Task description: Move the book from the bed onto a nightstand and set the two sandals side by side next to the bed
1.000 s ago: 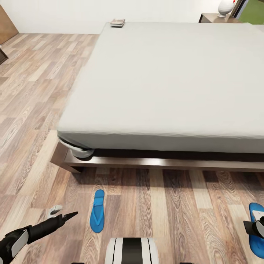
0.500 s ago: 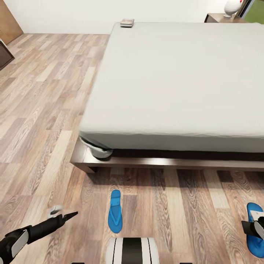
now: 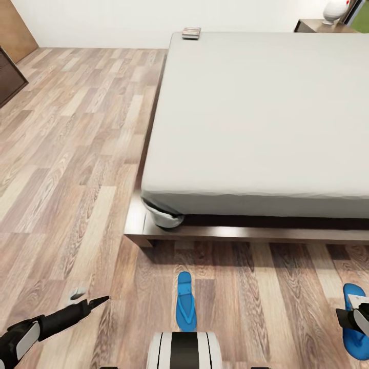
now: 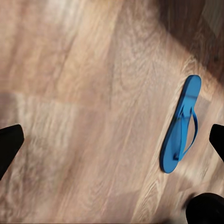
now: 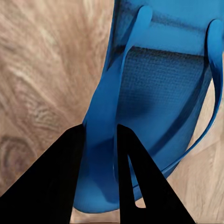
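Whole head view has slid since a second ago: bed (image 3: 266, 113) and the floor sandal now sit further toward the right of the picture, a dark cabinet corner (image 3: 7, 77) has come in at the left edge. Camera swing, not object motion; both arms keep their places in the picture.

Bed: low platform, dark brown frame, smooth light grey cover, one rounded mattress corner set in from the near left corner of the frame. Book (image 3: 191, 33), small and thin, lies flat at the bed's far left corner. Nightstand (image 3: 323, 24), dark wood, stands past the far right corner, a white rounded object (image 3: 335, 8) on top.

Floor (image 3: 66, 154): wood planks, mixed grey-brown grain.

First sandal (image 3: 185, 301), bright blue, flat, thin straps, lies on the floor just off the bed's near side, lengthwise toward the frame. Left gripper (image 3: 87, 300) hovers beside it, fingers spread wide and empty.

Second sandal (image 3: 353, 320) hangs in the right gripper (image 3: 359, 315) near the view's right edge. Right wrist view: black fingers (image 5: 60, 182) pinch its blue edge (image 5: 154, 93), textured footbed facing the camera.
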Robot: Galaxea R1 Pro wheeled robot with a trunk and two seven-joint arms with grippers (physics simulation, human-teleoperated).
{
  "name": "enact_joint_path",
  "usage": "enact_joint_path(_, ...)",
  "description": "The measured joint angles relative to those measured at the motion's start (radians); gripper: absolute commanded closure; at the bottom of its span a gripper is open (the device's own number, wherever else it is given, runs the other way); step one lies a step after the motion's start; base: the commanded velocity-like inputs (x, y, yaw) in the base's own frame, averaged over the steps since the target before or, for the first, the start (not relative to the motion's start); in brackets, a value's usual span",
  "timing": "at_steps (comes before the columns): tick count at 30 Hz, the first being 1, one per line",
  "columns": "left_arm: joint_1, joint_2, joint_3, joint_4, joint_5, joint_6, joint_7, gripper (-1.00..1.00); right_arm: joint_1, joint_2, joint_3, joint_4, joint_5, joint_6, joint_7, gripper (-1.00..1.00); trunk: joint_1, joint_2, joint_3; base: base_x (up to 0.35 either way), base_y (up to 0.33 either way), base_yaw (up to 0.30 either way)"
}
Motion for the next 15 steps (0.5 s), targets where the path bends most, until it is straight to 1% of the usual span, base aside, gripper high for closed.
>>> enact_joint_path(3, 0.0, 0.0, 0.0, 0.001, 0.0, 0.0, 0.0, -1.0, 0.0, 0.001, 0.0, 0.0, 0.0, 0.0, 0.0, 1.0, 0.0, 0.0, 0.0, 0.065, 0.316, 0.0)
enact_joint_path(11, 0.0, 0.0, 0.0, 0.001, 0.001, 0.0, 0.0, -1.0, 0.0, 0.001, 0.001, -0.001, 0.0, -0.001, 0.002, 1.0, 0.0, 0.0, 0.0, 0.007, 0.315, 0.0)
enact_joint_path(15, 0.001, 0.0, 0.0, 0.001, 0.002, 0.0, 0.001, -1.0, 0.0, 0.0, 0.001, -0.005, 0.001, -0.001, 0.002, 1.0, 0.0, 0.0, 0.0, 0.0, 0.062, 0.0)
